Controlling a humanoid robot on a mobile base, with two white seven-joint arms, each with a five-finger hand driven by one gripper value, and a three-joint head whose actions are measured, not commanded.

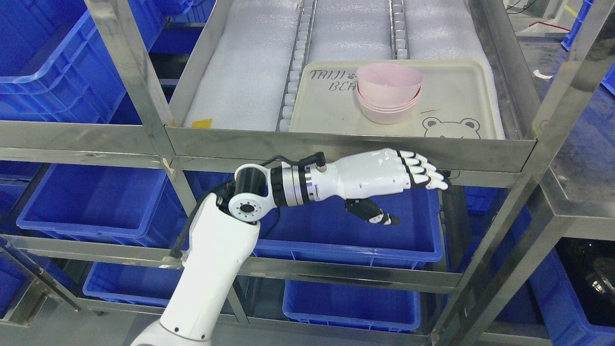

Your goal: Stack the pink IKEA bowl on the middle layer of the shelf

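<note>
light: bright, even overhead | glare: steel shelf frame (pixel 346 144) | shadows: soft | focus: sharp

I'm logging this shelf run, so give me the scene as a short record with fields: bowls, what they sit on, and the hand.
bowls: pink bowl stack, nested and upright
support: cream bear-print tray on the steel shelf
left hand: empty, fingers extended, in front of the shelf edge, below the tray
contact: hand apart from the bowls
below: blue bin under the hand
right hand: not in view

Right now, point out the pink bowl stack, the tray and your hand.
pink bowl stack (pixel 389 91): head view, top bowl's outer wall.
tray (pixel 326 115): head view, bare floor.
left hand (pixel 379 173): head view, back of palm.
</note>
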